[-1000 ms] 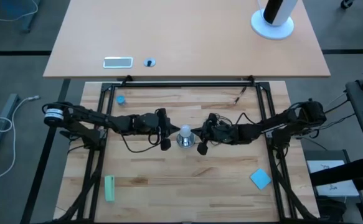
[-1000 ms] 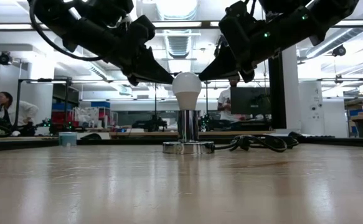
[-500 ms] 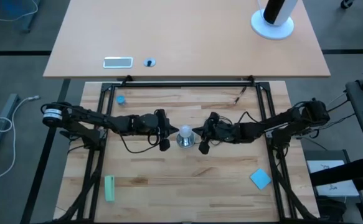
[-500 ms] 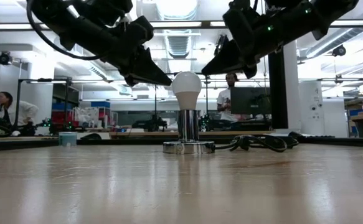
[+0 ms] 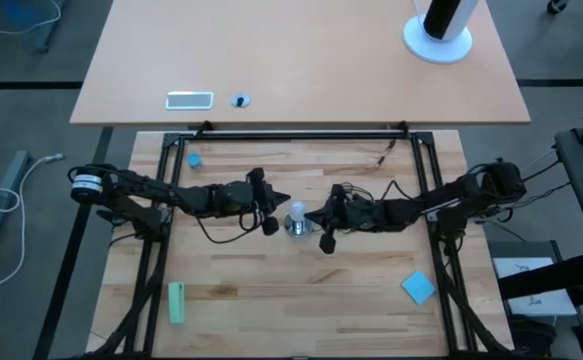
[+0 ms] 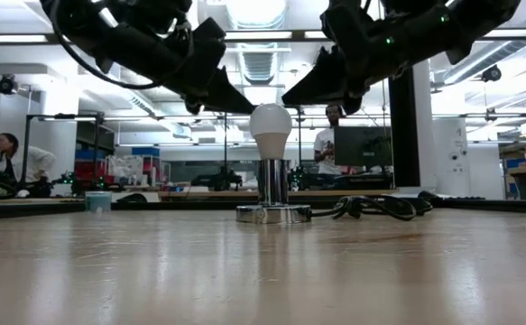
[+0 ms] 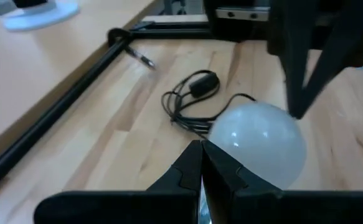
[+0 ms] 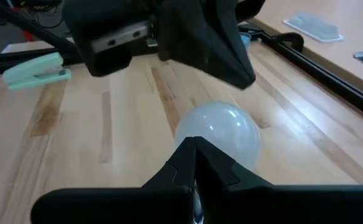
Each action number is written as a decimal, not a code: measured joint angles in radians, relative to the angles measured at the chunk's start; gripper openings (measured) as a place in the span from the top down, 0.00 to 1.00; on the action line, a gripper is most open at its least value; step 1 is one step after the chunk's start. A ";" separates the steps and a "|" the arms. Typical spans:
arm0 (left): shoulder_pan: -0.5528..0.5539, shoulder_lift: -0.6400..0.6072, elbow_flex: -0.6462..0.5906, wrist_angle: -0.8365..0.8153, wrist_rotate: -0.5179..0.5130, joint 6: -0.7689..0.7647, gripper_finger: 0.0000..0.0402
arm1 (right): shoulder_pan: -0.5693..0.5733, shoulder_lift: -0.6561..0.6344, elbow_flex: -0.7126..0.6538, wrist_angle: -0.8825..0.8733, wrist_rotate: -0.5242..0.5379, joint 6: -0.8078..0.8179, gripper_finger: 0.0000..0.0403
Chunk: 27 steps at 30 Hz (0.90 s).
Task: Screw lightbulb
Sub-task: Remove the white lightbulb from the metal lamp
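Lightbulb upright in shiny socket (black cord trailing off). Left gripper and right gripper just above lightbulb on opposite sides, fingers pressed together, not touching it.

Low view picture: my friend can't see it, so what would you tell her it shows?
A white lightbulb stands upright in a shiny silver socket on a wooden table. Two dark robot grippers, left and right, hang shut just above it, one each side.

A green stapler, a blue block and a coiled black cord lie on the wooden table.
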 joint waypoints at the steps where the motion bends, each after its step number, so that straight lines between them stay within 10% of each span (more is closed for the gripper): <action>1: 0.000 0.006 0.000 0.001 0.013 0.000 1.00 | 0.000 0.005 0.000 -0.004 0.002 0.001 1.00; 27: -0.007 -0.020 0.000 -0.076 0.124 -0.072 1.00 | -0.003 0.010 0.001 -0.049 0.156 0.016 1.00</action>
